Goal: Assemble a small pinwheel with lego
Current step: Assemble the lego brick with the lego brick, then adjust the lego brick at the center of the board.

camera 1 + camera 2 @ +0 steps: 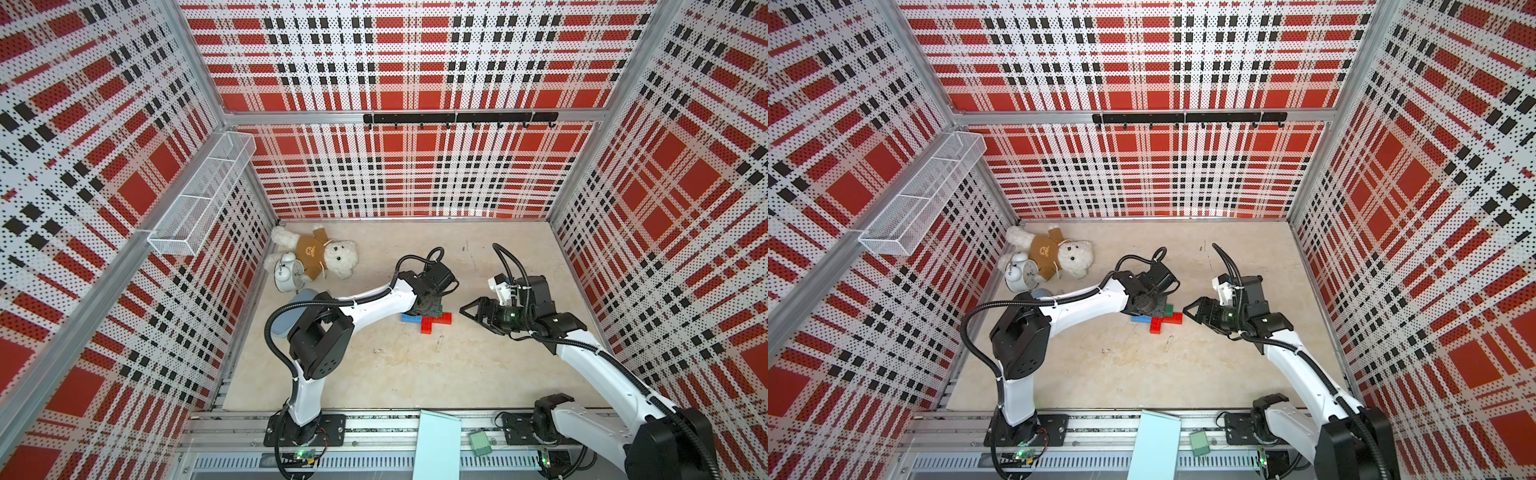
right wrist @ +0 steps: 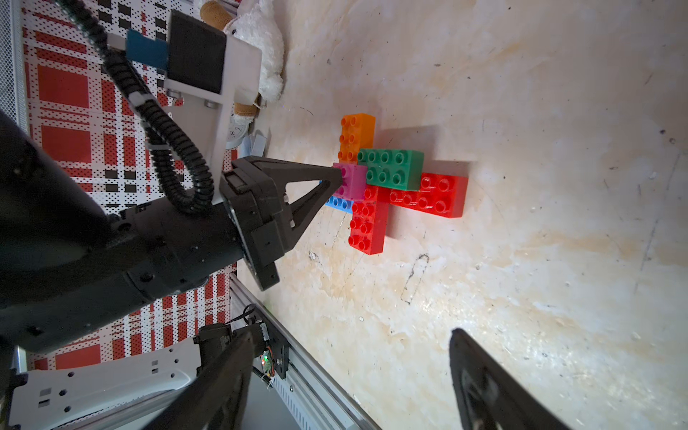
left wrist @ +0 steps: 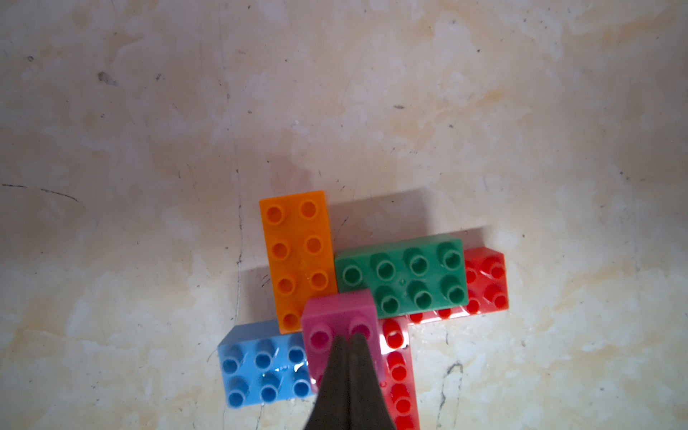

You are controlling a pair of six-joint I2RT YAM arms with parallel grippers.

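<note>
Pinwheel (image 1: 430, 321): flat on the surface (image 1: 395, 374), about mid-way across and toward the far half, between the two tools.
Centre: pink brick (image 3: 337, 312), raised above the blue and red arms.
Arms: orange brick (image 3: 298, 253), green brick (image 3: 402, 275), blue brick (image 3: 260, 365) and red bricks (image 3: 400, 372) stick out in a cross. The green one lies over one red brick, whose end shows past it.
Left tool (image 3: 349, 337): fingers pressed together with no gap and nothing between them. The joined tip rests on the studs of the pink brick, as the right wrist view also shows (image 2: 337, 177).
Left arm (image 1: 374, 297): rises from its base at the near edge, with the elbow high on the left. The forearm stretches toward the middle and the wrist tips down over the pinwheel, hiding part of it in both top views.
Right tool (image 2: 353, 335): spread wide and holding nothing. It is just beside the pinwheel on its right, apart from it, with the tips aimed at it.
Right arm (image 1: 590, 353): slants up from the near right corner, with the wrist turned leftward and the tool low.
Far left corner: bear (image 1: 332, 257) and clock (image 1: 286, 274), well apart from the bricks.
</note>
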